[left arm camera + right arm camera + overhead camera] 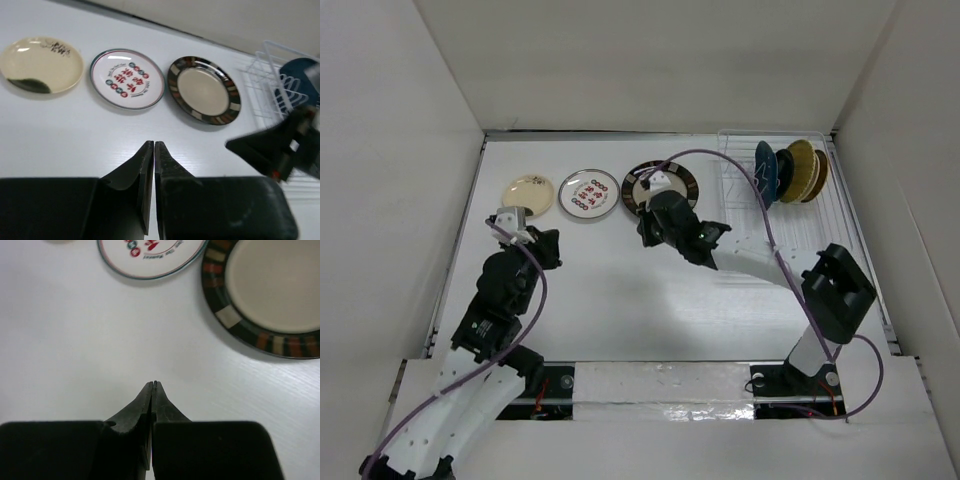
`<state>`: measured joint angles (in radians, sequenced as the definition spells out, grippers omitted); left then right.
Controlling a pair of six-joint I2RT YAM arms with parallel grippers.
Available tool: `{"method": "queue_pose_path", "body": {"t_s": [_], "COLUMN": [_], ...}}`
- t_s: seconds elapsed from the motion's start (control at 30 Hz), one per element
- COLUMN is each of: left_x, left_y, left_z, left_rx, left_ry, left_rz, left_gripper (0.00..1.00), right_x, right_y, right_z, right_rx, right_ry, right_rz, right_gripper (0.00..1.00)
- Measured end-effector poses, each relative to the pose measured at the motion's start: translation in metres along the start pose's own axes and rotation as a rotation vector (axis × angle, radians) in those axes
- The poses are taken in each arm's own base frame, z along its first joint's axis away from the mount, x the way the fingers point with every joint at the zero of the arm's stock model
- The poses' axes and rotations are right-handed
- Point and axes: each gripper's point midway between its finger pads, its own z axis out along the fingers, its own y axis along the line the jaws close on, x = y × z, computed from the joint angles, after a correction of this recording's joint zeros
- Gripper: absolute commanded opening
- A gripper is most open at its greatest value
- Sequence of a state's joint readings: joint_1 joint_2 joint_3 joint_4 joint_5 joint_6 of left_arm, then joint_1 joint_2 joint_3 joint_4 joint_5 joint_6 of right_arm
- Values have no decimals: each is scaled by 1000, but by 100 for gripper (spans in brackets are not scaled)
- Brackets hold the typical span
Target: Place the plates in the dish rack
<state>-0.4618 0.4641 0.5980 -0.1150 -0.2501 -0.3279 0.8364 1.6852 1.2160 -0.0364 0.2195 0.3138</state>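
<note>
Three plates lie in a row at the back of the table: a cream plate (528,194) (42,64), a white plate with red marks (592,193) (127,78) (150,257), and a black-rimmed cream plate (678,180) (204,89) (270,295). The white wire dish rack (738,165) (264,70) stands at the back right. It holds a blue plate (766,172) (300,69), a dark one (785,176) and yellow ones (807,170) on edge. My left gripper (549,243) (153,144) is shut and empty, in front of the row. My right gripper (643,237) (154,383) is shut and empty, just near of the black-rimmed plate, partly covering it from above.
White walls enclose the table on the left, back and right. The right arm's forearm (750,258) stretches across the middle right, in front of the rack. In the left wrist view the right gripper's dark body (280,142) shows blurred at the right.
</note>
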Motion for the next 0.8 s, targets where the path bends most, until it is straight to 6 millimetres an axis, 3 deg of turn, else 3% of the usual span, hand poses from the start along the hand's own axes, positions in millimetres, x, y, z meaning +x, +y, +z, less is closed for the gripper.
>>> {"method": "queue_pose_path", "body": {"t_s": [0.13, 0.3, 0.4, 0.47, 0.5, 0.57, 0.63, 0.8], "left_x": [15, 29, 57, 78, 86, 97, 101, 98], "left_y": [21, 66, 109, 137, 149, 171, 189, 232], "left_z": [31, 84, 112, 121, 124, 129, 136, 160], "left_rx": [-114, -263, -389, -482, -523, -597, -648, -739], "left_ry": [87, 149, 212, 253, 269, 282, 274, 227], "left_rz": [-48, -225, -336, -398, -422, -465, -498, -573], "left_gripper": [22, 32, 34, 35, 43, 49, 55, 56], "right_x": [33, 23, 21, 29, 34, 46, 56, 64], "right_y": [11, 27, 42, 48, 50, 53, 55, 63], "right_z": [-21, -48, -60, -66, -68, -72, -73, -77], "right_rx": [-89, -208, -283, -321, -339, -366, -387, -434], "right_ry": [26, -45, -74, -72, -66, -46, -24, -11], "right_rz": [9, 64, 80, 81, 80, 75, 73, 81], "right_gripper": [0, 9, 18, 25, 27, 29, 29, 29]}}
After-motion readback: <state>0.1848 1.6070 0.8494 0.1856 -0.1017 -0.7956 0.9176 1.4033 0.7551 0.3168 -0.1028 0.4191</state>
